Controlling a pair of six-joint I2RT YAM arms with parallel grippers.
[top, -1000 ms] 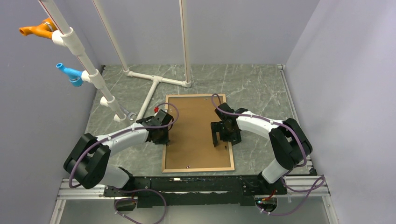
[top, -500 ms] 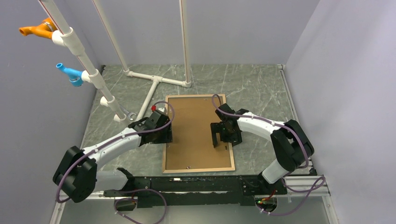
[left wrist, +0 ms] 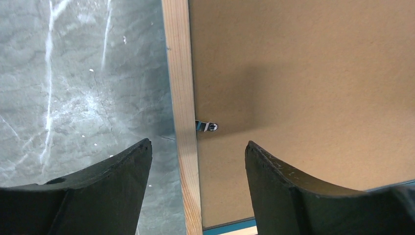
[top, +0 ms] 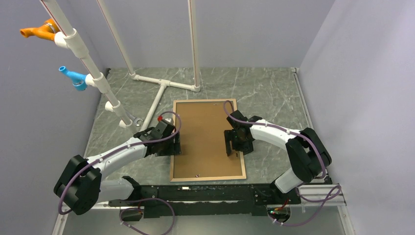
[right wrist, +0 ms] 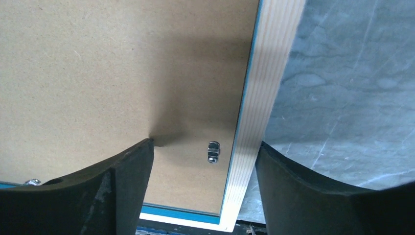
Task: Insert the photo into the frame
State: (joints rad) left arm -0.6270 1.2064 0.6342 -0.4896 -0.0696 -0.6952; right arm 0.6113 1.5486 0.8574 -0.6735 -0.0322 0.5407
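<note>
The frame [top: 208,178] lies flat on the table with its light wood rim up, and a brown backing board [top: 205,132] fills it. The photo is hidden. My left gripper [top: 172,147] is open and straddles the frame's left rail [left wrist: 178,73], one finger over the table and one over the board [left wrist: 303,73], close to a small metal clip [left wrist: 208,126]. My right gripper [top: 231,147] is open too. It straddles the right rail [right wrist: 271,73], with a clip [right wrist: 213,152] between its fingers. A blue edge shows under the wood.
A white pipe stand [top: 161,95] with a T-shaped foot rests on the table at the back left, just beyond the frame's far left corner. Orange [top: 39,30] and blue [top: 72,78] fittings hang on its slanted pipe. Grey walls close in on both sides.
The left jaws have opened, and the left gripper has moved only slightly, rising a little. The right gripper has shifted slightly toward the frame's right rail. The frame has not moved.
</note>
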